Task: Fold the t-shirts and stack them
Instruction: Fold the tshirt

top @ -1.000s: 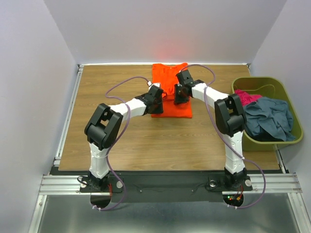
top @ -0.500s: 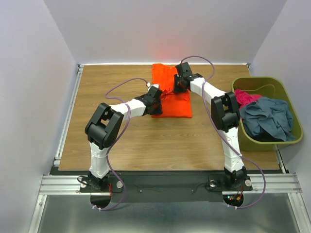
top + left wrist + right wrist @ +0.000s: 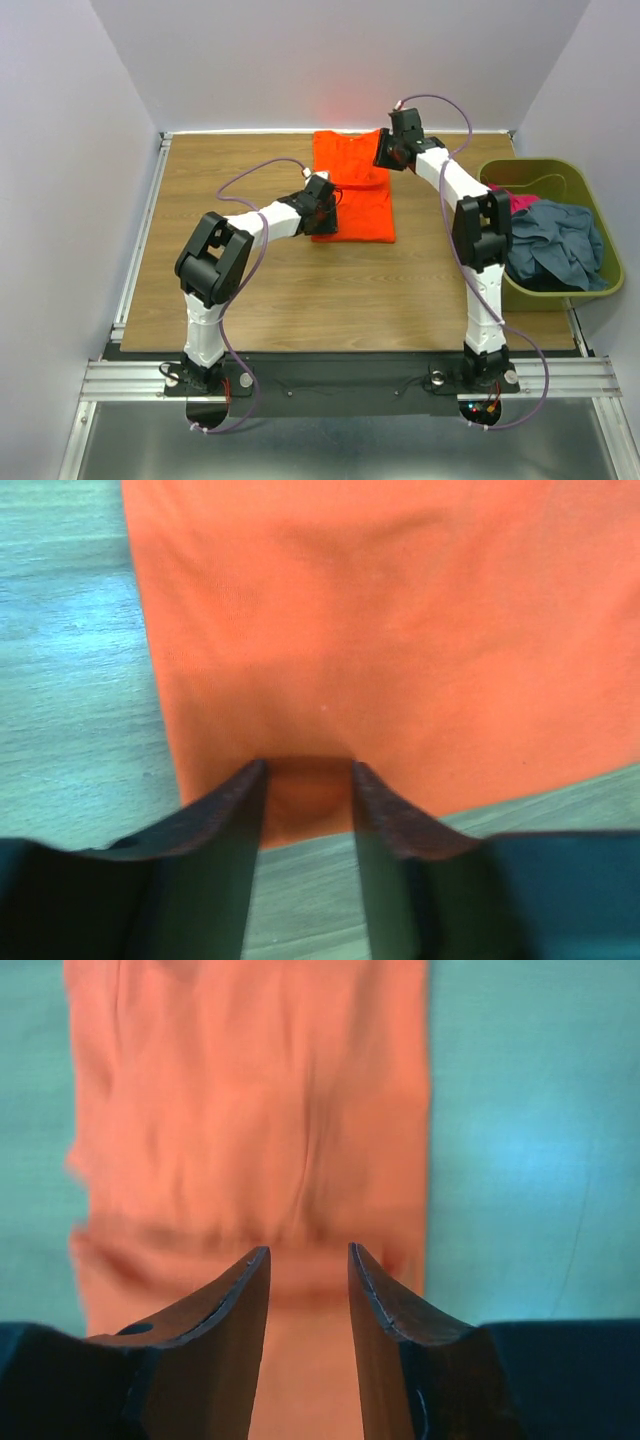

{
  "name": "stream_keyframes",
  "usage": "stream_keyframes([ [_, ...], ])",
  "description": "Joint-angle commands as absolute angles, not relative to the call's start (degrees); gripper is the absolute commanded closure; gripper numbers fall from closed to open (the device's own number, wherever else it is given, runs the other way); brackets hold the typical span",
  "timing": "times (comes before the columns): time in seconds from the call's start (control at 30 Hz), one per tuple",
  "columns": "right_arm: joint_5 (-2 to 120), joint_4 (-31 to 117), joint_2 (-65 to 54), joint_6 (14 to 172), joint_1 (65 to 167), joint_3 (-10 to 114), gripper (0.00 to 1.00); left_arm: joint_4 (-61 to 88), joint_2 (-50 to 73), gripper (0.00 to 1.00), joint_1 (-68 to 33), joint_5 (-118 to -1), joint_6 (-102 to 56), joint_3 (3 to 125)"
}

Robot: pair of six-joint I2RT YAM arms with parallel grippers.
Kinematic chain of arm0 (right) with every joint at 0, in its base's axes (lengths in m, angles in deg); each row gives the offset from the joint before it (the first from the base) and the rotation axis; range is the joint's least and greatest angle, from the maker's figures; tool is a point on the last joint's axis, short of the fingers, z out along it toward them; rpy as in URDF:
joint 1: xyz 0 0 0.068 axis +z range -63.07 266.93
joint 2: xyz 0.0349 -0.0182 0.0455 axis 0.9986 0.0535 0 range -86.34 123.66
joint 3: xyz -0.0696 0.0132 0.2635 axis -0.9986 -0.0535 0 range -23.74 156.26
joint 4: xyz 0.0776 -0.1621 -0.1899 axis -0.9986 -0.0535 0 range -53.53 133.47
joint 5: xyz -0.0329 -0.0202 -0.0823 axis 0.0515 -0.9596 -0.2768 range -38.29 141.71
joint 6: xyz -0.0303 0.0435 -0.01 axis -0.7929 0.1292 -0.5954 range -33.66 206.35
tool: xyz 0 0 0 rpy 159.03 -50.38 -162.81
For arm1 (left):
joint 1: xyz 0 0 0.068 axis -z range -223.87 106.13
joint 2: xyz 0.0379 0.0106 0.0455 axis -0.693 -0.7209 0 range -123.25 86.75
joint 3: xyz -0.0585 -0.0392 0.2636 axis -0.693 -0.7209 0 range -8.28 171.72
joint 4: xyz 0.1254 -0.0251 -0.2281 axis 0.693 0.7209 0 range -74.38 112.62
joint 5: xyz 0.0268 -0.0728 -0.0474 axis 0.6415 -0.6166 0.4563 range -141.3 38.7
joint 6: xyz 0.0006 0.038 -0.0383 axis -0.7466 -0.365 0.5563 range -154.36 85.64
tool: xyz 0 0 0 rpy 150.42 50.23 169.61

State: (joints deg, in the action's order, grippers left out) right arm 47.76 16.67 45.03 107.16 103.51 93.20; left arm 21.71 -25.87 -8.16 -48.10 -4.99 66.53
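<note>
1. The orange t-shirt (image 3: 352, 185) lies on the wooden table (image 3: 230, 270) toward its far edge, folded into a tall narrow panel with a crosswise fold line partway up. This looks like the first shirt's fold, nearly finished.

2. The left gripper (image 3: 305, 800) sits low at the shirt's near-left corner. Its jaws stand parted, with a strip of orange cloth showing in the gap between them. The fingers (image 3: 225, 810) do not pinch that cloth, so I judge the corner released, not grasped.

3. The right gripper (image 3: 308, 1270) hangs above the shirt's far-right part. Its jaws are also parted and nothing is caught in them. Beyond the fingertips the orange panel runs straight away, and bare table lies to the right of the jaws.

4. The slate blue-grey t-shirt (image 3: 550, 245) and the magenta-pink t-shirt (image 3: 510, 203) sit crumpled together in the olive-green tub (image 3: 540, 172), well off to the right gripper's outer side. Neither is folded.

5. Step in hand, as I judge it: letting go after a fold of the orange shirt.

6. The next move probably calls for either one more fold of the orange panel, both jaws taking the same edge evenly, or lifting clear without snagging cloth and reaching into the tub for the next shirt.

7. Risk: the left jaws straddle cloth, so a careless lift could drag the corner open.
</note>
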Motion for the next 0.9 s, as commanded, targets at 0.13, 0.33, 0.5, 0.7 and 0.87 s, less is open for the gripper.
stream_keyframes([
  [0.13, 62.95, 23.08, 25.48, 108.32, 101.96, 70.66, 0.56, 22.3, -17.93, 0.43, -10.64, -45.5, -7.2, 69.85],
  [0.33, 63.83, 23.87, 26.94, 107.62, 101.35, 69.67, 0.57, 22.04, -24.85, 0.46, -13.63, -48.4, -9.83, 78.44],
  [0.5, 65.07, 23.87, 31.34, 107.44, 101.17, 73.37, 0.59, 24.5, -32.33, 0.58, -15.04, -50.25, -11.77, 86.9],
  [0.7, 65.42, 23.87, 37.4, 107.18, 100.2, 77.15, 0.63, 24.15, -39.02, 0.65, -16.62, -52.87, -12.74, 92.79],
  [0.87, 63.84, 24.31, 41.89, 107.7, 98.45, 80.75, 0.64, 23.62, -43.85, 0.65, -18.29, -52.89, -13.09, 97.27],
])
